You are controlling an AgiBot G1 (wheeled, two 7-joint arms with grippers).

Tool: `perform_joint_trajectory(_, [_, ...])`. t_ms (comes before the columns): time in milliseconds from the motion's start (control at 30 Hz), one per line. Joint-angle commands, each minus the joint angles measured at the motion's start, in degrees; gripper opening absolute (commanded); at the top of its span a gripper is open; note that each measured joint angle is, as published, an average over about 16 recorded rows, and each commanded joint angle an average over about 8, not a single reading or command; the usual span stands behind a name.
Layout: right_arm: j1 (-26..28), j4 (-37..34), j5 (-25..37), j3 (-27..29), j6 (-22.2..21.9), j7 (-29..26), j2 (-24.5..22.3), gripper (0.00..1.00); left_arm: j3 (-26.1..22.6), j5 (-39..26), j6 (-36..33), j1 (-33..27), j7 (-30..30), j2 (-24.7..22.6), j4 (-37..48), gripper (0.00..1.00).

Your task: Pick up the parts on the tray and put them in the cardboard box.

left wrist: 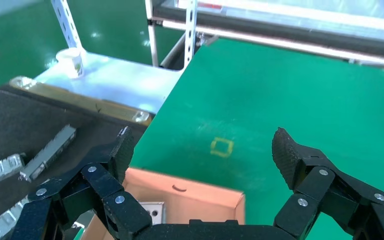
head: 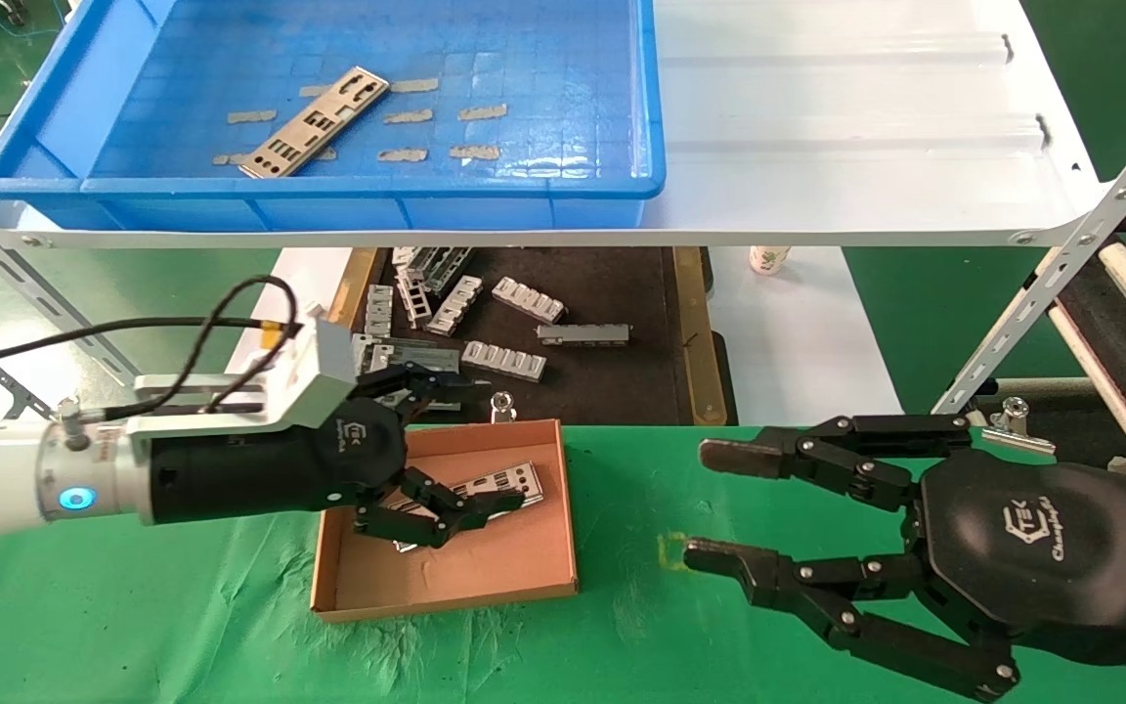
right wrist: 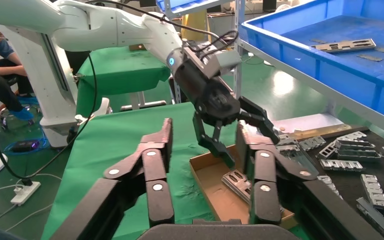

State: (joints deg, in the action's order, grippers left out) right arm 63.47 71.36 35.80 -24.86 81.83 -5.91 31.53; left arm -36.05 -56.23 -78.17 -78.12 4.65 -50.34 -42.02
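The blue tray [head: 368, 186] stands on the upper white shelf and holds one silver plate part [head: 314, 122] among tan tape scraps. Below it on the green table lies the cardboard box [head: 485, 567] with plates [head: 509, 481] resting in its far half. My left gripper [head: 490, 440] hovers just over the box, open, with nothing between its fingers. In the left wrist view, the gripper [left wrist: 203, 150] spans the box's wall [left wrist: 200, 197] and a plate corner [left wrist: 152, 210]. My right gripper [head: 705, 506] is open and idle to the right of the box. The right wrist view shows the box [right wrist: 215, 185], its plates [right wrist: 237, 182] and the tray [right wrist: 330, 65].
A black wooden-edged tray [head: 622, 391] of grey ribbed brackets [head: 529, 300] sits behind the box on the lower level. A small white paper cup stands beside it. A yellow square mark [head: 671, 550] is on the green cloth. Shelf struts rise at the right [head: 1061, 293].
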Motion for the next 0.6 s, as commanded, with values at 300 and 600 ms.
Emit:
perform_joint_trajectory(300, [0.00,0.00,0.00,0.00,0.00,0.00,0.00,1.00,5.41,3.89,-2.03,4.48,-4.17,4.14,-8.53,1.00])
perform_joint_trajectory(600, [0.00,0.00,0.00,0.00,0.00,0.00,0.00,1.00,10.28,7.38,-3.86,8.51,-7.91,7.87,-16.21,1.00])
